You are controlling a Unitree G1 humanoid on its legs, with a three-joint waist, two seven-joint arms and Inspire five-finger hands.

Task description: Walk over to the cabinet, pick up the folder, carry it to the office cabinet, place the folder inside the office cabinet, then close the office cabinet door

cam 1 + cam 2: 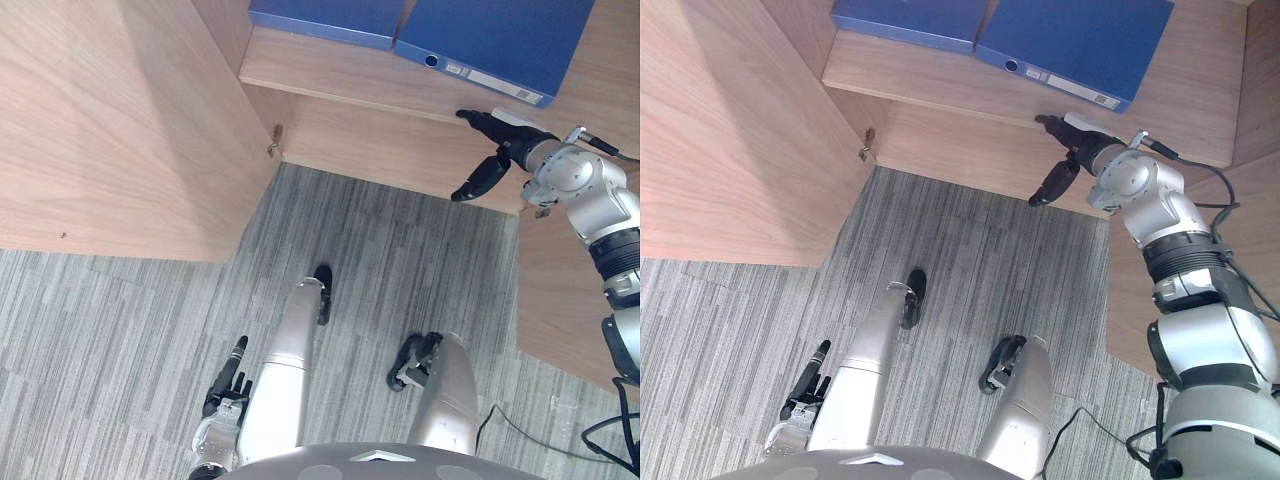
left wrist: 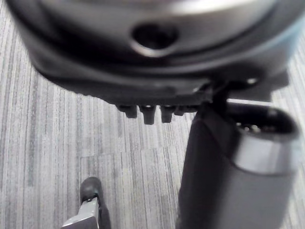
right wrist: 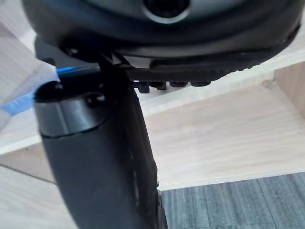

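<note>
Folder (image 1: 498, 40) first: blue, lying flat on the shelf (image 1: 330, 78) inside the office cabinet (image 1: 565, 290), its labelled spine with the round finger hole turned out toward me, close to the shelf's front edge. A second folder (image 1: 325, 18), also blue, lies flat just beside it on my left, the two nearly meeting at their corners (I cannot tell whether they actually touch). Neither of my hands holds the folder.

My right hand (image 1: 512, 140) is raised just under the folder's spine, in front of the wooden panel (image 1: 380, 140) below the shelf. Its fingers (image 1: 475, 118) stretch out straight toward that panel and the thumb hangs down well apart from them, so the hand is spread wide with nothing in it. Whether the fingertips touch the wood I cannot tell. The right wrist view shows the same pale boards past the thumb, with a sliver of blue at one side.

The cabinet's door (image 1: 110, 120) stands swung open on my left, a metal hinge (image 1: 273, 143) showing at the inner corner where it meets the cabinet's body. Below all this runs grey striped carpet (image 1: 120, 330). My left hand (image 1: 226, 385) hangs low at my side over that carpet, well apart from the cabinet, fingers straight and relaxed, holding nothing.
</note>
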